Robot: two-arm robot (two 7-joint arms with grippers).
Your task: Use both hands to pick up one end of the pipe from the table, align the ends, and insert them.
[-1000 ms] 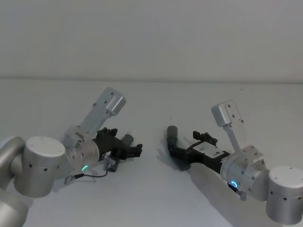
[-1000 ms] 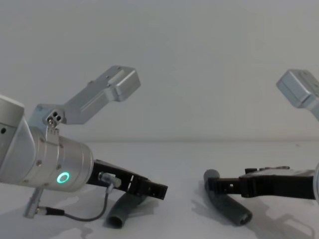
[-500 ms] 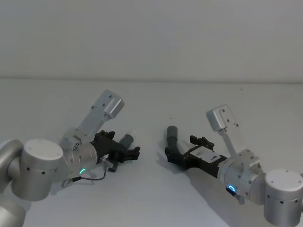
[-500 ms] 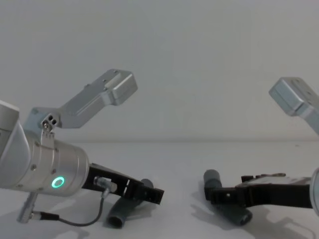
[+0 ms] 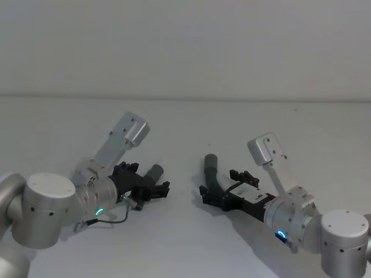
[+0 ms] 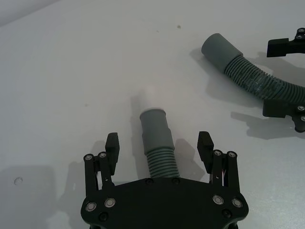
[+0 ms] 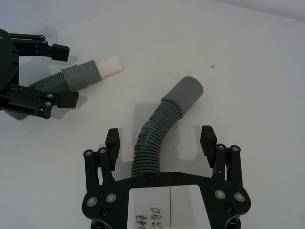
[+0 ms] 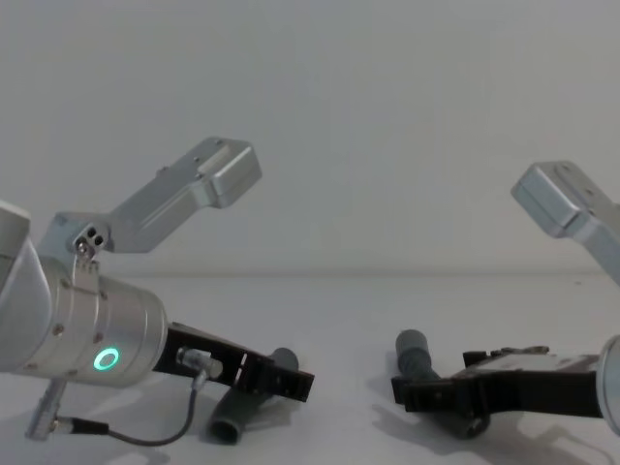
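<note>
- Two hose pieces lie flat on the white table (image 5: 185,249), apart, with bare surface between their nearer ends.
- Left hose piece (image 6: 156,143): its long axis runs straight out along the reach of the left gripper (image 6: 158,139). In the head view it points forward and towards the robot's right. Its smooth cuff ends in a narrower white tip (image 6: 149,98), which faces away from the gripper.
- Left gripper: low over the table on the robot's left, claw spread. One finger stands on each side of the corrugated part, with a gap on both sides, so it grips nothing.
- Right hose piece (image 7: 155,136): bent in the middle. The corrugated half lies between the fingers of the right gripper (image 7: 160,134). The plain grey socket cuff (image 7: 187,93) angles off beyond them, and in the head view it points away from the robot.
- Right gripper: low on the robot's right, claw also spread. It straddles the hose with clear space at each fingertip.
- Seen from the right wrist, the white tip and the socket cuff are not in line.
</note>
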